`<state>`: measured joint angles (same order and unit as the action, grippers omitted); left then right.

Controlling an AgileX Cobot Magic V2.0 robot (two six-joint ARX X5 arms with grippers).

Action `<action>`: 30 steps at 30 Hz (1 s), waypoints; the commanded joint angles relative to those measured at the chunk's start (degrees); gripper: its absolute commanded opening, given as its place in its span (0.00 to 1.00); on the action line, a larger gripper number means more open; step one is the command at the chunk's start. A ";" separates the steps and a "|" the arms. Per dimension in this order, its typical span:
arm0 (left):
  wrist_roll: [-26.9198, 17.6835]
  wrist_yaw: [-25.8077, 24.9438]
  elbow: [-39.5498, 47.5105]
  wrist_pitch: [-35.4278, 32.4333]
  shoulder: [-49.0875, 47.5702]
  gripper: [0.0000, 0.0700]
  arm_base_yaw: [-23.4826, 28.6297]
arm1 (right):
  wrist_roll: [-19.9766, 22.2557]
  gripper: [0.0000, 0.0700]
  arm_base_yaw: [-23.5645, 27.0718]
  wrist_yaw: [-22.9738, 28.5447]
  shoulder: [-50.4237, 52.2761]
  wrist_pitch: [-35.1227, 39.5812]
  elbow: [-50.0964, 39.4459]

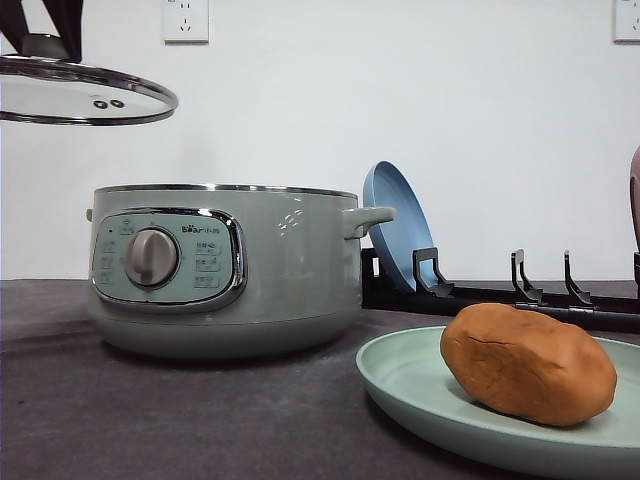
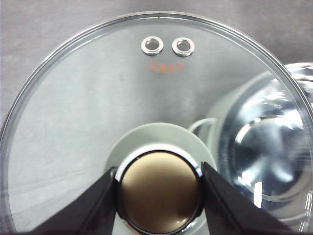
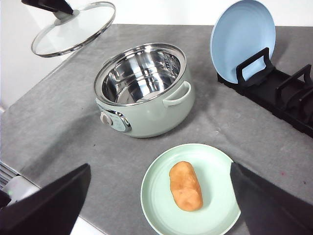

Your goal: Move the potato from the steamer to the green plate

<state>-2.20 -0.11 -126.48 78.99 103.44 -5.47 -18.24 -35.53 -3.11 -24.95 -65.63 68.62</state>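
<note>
potato (image 3: pixel 186 185): lying on its side on the green plate (image 3: pixel 161 205), a bit right of the plate's centre in the front view; crease line visible on the skin.
green plate: flat on the table, near right, just in front of the steamer (image 1: pixel 225 270) but not touching it.
steamer: lid off, steel inner bowl bare; control panel and dial face the front camera; sits left-centre on the table.
lid (image 1: pixel 85 90): glass, held in the air above and to the left of the steamer, roughly level.
left gripper (image 2: pixel 159 188): clenched on the lid's knob (image 2: pixel 160 193), one finger on each side of it.
right gripper (image 3: pixel 161 196): fingers spread wide, nothing between them; hangs high above the green plate and potato.
surface: table (image 3: pixel 73 127) covered in a grey, mottled, matte sheet; near edge visible in the right wrist view.
rack (image 1: pixel 500 295): black dish rack at far right, blue plate (image 3: pixel 243 41) standing on edge in its left slot.
room: plain white wall behind, wall sockets (image 1: pixel 186 20) high up.
</note>
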 commanded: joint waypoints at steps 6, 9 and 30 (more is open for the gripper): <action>1.40 -0.12 -2.29 -1.85 -0.13 0.01 -3.78 | -0.85 0.83 -0.33 0.19 -0.39 0.40 0.76; 1.49 -0.12 -2.29 -1.87 -0.13 0.01 -6.46 | -0.83 0.83 -0.33 0.19 -0.39 0.40 0.76; 1.33 -0.09 0.30 -4.08 0.02 0.01 -22.66 | -0.88 0.83 -0.33 -0.03 -0.39 0.38 0.76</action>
<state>-0.91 -0.16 -124.75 76.62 103.44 -27.89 -18.48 -35.51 -3.08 -24.99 -65.63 68.62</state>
